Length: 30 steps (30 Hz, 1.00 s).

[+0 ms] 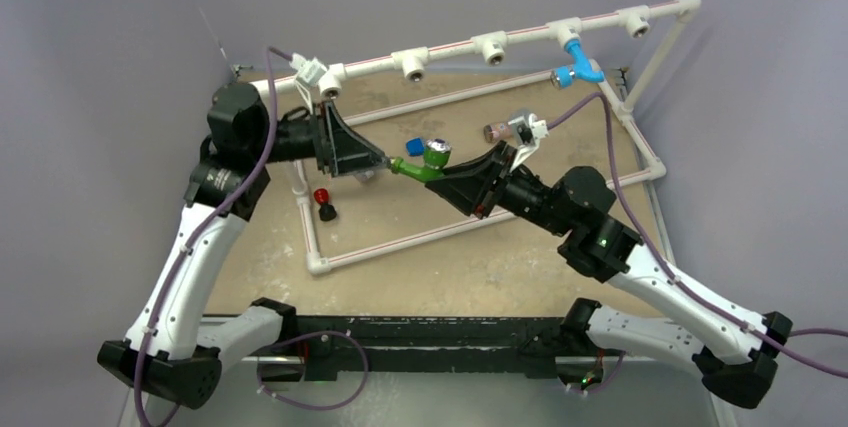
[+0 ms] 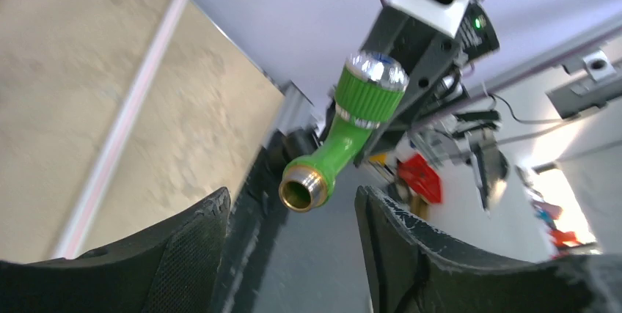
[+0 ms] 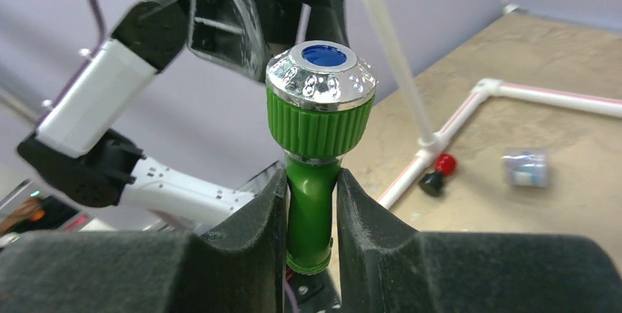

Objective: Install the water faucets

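**Green faucet held in mid-air, blue faucet on the pipe**

The right fingers are clamped on the stem of the green faucet, one pad on each side, just under its ribbed knob. The knob carries a shiny silver cap with a blue disc in the centre. Any marking on the disc cannot be made out.

The faucet hangs above the middle of the tan counter, inside the white pipe frame, with its bent spout pointing toward the left arm.

The left fingers stand wide apart. The spout's brass-coloured mouth sits in front of the gap between them and touches neither finger.

The blue faucet sits at the back right. Its upper end is at the fourth white fitting along the raised top pipe, and its knob's silvery cap faces left. The three fittings to the left of it show bare round openings.

On the counter lie a small red-and-black piece beside the frame's left pipe, a small blue block near the green knob, and a clear little container whose label is too blurred to read.
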Each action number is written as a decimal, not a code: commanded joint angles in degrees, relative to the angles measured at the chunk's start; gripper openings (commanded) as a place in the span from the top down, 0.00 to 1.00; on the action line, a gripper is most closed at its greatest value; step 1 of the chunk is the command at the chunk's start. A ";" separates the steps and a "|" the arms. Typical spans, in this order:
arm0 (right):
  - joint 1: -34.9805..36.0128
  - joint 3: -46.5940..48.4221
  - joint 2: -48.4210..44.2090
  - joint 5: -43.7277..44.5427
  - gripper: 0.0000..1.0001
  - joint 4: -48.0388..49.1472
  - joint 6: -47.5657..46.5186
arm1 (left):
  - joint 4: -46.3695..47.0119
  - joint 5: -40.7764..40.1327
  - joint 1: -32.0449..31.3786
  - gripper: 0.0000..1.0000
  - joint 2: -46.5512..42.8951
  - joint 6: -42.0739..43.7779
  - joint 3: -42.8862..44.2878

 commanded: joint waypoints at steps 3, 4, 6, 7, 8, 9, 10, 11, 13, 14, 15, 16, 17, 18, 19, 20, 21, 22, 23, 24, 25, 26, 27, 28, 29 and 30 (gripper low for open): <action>0.22 6.35 -2.90 15.61 1.00 -7.19 -10.90 | -11.17 -14.23 -0.05 0.54 7.50 17.09 20.66; 0.22 6.42 -3.12 17.38 1.00 -7.59 -12.33 | -11.25 -16.26 -0.08 0.66 9.10 18.70 23.09; 0.22 6.15 -3.49 18.19 1.00 -8.37 -14.13 | -10.95 -20.14 -0.09 0.88 11.38 21.04 27.66; 0.22 5.90 -3.57 19.59 1.00 -8.25 -15.52 | -11.01 -21.92 -0.10 0.98 12.79 22.26 30.13; 0.22 5.75 -3.68 20.96 1.00 -7.85 -16.95 | -11.36 -24.39 -0.08 1.00 14.25 23.50 32.49; 0.22 5.65 -3.50 22.56 1.00 -7.41 -18.53 | -11.75 -27.18 -0.09 1.00 15.63 24.66 35.34; 0.22 5.70 -3.27 24.17 1.00 -7.07 -19.96 | -12.01 -29.93 -0.09 1.00 17.02 25.59 36.64; 0.22 5.97 -2.99 25.68 1.00 -6.81 -21.47 | -11.89 -32.73 -0.10 1.00 18.11 26.47 38.00; 0.22 6.45 -2.10 29.06 1.00 -5.94 -24.61 | -9.92 -37.91 -0.10 1.00 19.63 28.07 38.68; 0.21 6.65 -1.72 30.64 1.00 -5.37 -26.11 | -8.32 -40.66 -0.10 1.00 20.11 28.98 38.07; 0.20 6.68 -1.33 31.87 1.00 -4.79 -27.44 | -6.76 -43.69 -0.10 1.00 20.57 29.80 37.18; 0.23 6.64 -1.09 32.80 1.00 -3.89 -28.59 | -4.75 -47.25 -0.10 1.00 20.92 30.84 36.07; 0.22 6.50 -0.89 32.99 1.00 -3.08 -29.80 | -2.71 -50.37 -0.10 1.00 21.25 31.89 34.63; 0.22 6.17 -0.81 33.12 1.00 -2.44 -30.79 | -0.56 -53.82 -0.10 1.00 21.62 32.62 33.33; 0.22 5.83 -0.69 33.80 1.00 -0.93 -31.70 | 1.23 -56.89 -0.10 1.00 22.00 33.26 32.29; 0.22 5.37 -0.58 34.29 1.00 0.04 -32.57 | 3.49 -60.25 -0.10 1.00 22.48 34.07 31.16; 0.20 5.02 -0.42 34.47 1.00 1.06 -32.89 | 4.47 -62.03 -0.10 1.00 23.00 34.94 30.36; 0.22 4.06 -0.36 34.72 1.00 2.20 -34.82 | 5.71 -66.34 -0.10 1.00 23.72 35.66 29.78; 0.22 3.49 -0.10 34.77 1.00 3.11 -35.57 | 6.35 -68.25 -0.10 1.00 24.35 36.23 29.07; 0.22 3.10 0.14 34.77 1.00 3.83 -36.14 | 7.78 -71.13 -0.10 1.00 24.88 36.79 28.27; 0.22 2.89 0.47 34.77 1.00 4.58 -36.52 | 8.84 -72.29 -0.10 1.00 25.19 37.52 27.22; 0.22 2.75 0.93 34.75 1.00 5.24 -36.99 | 9.82 -73.18 -0.10 1.00 25.54 38.51 26.19; 0.22 2.78 1.60 35.04 1.00 6.00 -37.27 | 10.42 -74.12 -0.10 1.00 25.73 38.93 25.19; 0.18 2.86 1.96 35.23 1.00 6.59 -37.41 | 10.91 -75.21 -0.10 1.00 25.86 39.11 24.40; 0.22 3.09 2.64 35.33 1.00 7.01 -37.63 | 11.88 -76.34 -0.05 1.00 25.87 39.62 23.41; 0.22 3.35 3.09 35.46 1.00 7.44 -37.77 | 12.89 -77.30 -0.09 1.00 25.89 40.24 22.43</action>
